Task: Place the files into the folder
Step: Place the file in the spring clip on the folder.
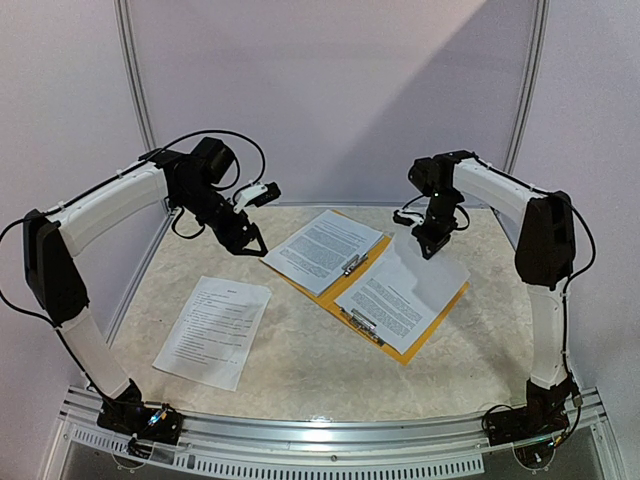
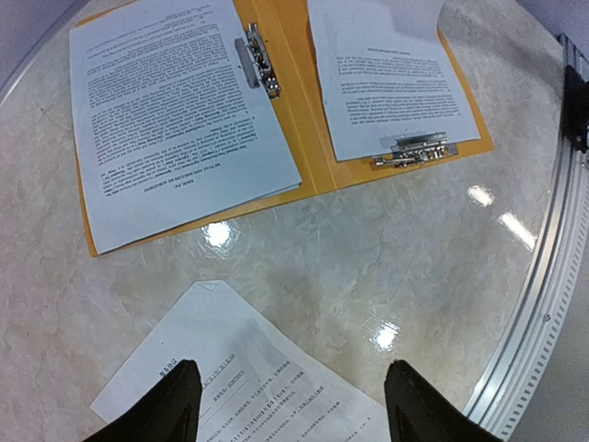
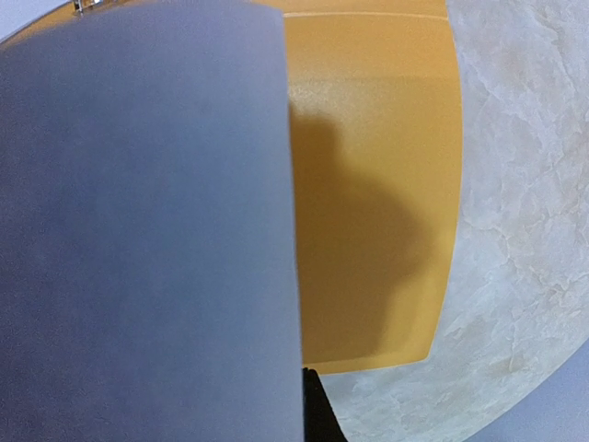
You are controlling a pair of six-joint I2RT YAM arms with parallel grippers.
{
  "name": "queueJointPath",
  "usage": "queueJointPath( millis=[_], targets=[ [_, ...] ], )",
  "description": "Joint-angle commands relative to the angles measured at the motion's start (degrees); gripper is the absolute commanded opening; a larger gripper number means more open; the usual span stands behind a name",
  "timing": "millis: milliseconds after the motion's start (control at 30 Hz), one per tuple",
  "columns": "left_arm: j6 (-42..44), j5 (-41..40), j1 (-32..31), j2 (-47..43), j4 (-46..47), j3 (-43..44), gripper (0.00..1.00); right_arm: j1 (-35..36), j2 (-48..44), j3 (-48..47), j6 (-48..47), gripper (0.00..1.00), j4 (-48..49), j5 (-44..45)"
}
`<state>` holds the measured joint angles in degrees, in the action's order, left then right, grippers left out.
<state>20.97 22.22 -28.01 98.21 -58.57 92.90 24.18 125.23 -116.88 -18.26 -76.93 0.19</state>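
Marbled counter [image 1: 300, 350] | right gripper [image 1: 428, 248] pinches sheet [image 1: 405, 290] over folder [image 1: 330, 290], positioning | left gripper [image 2: 285, 401] agape above loose sheet [image 1: 213, 328]

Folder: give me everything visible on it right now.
The folder is flat orange-yellow plastic, lying open on the marble-look table, set at an angle. Two metal clips show inside: one by the far-left sheet stack, one pinning the near-right sheet. The right gripper is shut on that sheet's far edge, lifting it off the folder. No label visible.
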Motion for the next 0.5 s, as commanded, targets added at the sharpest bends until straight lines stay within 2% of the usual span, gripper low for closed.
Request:
queueJointPath(
  millis=[0,167,467],
  targets=[
    [-0.1,0.3,-0.2,0.9,0.6,-0.9,0.7,0.3,0.4,0.2,-1.6,0.0,-2.7,-2.5],
    [0.0,0.1,-0.2,0.9,0.6,-0.9,0.7,1.8,-0.9,0.5,-5.1,0.0,-0.8,-2.1],
    [0.2,0.2,-0.2,1.1,0.6,-0.8,0.7,1.8,-0.8,1.7,-5.5,0.01,-1.1,-0.6]
  ],
)
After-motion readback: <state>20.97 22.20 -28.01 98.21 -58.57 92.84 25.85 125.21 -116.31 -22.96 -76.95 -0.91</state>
